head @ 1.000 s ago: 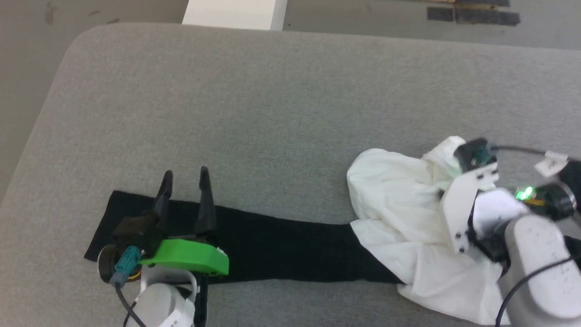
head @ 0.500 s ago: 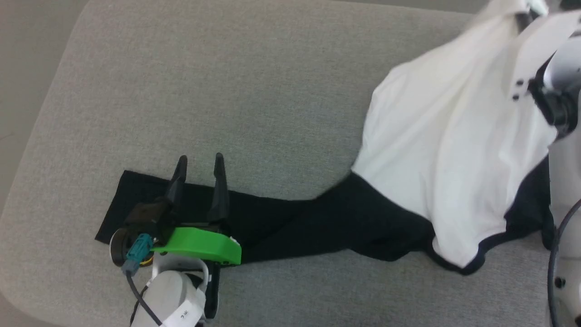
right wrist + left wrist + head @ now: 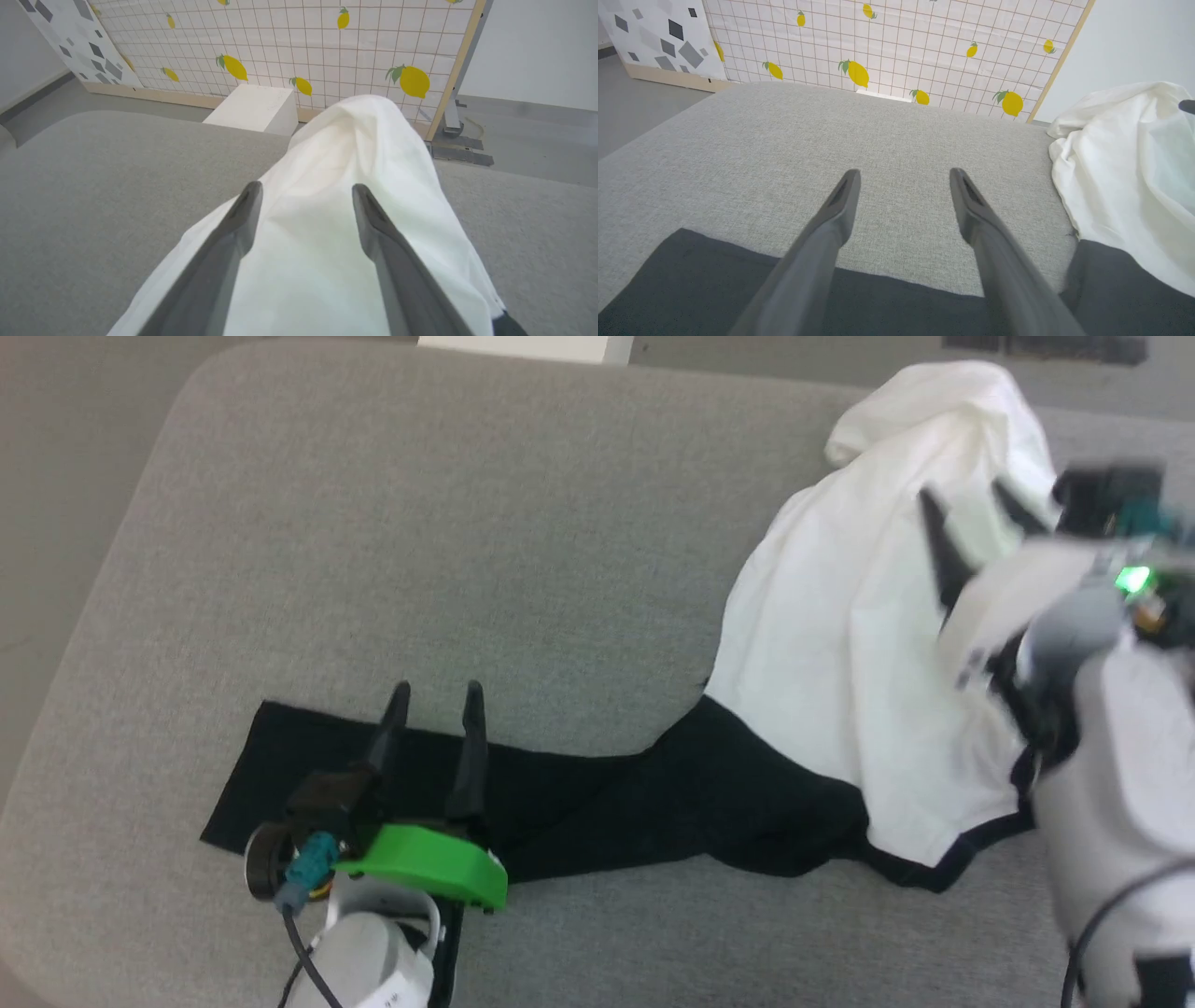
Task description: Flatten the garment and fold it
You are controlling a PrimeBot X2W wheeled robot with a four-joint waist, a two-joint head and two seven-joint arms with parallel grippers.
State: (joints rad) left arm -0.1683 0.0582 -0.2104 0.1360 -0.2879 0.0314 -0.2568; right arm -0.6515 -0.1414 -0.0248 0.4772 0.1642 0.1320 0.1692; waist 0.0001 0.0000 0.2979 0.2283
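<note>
Garment mound (image 3: 364, 154) before right tool (image 3: 307, 187), box (image 3: 254, 109) beyond

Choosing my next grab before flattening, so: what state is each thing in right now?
Soft two-tone cloth garment: unfolded, not flat; white body panel bunched and wrinkled.
Its long black sleeve: stretched out nearly flat on the grey padded surface.
Left gripper: open, fingers above the sleeve, holding nothing.
Right gripper: open, fingers above the white panel, holding nothing.
</note>
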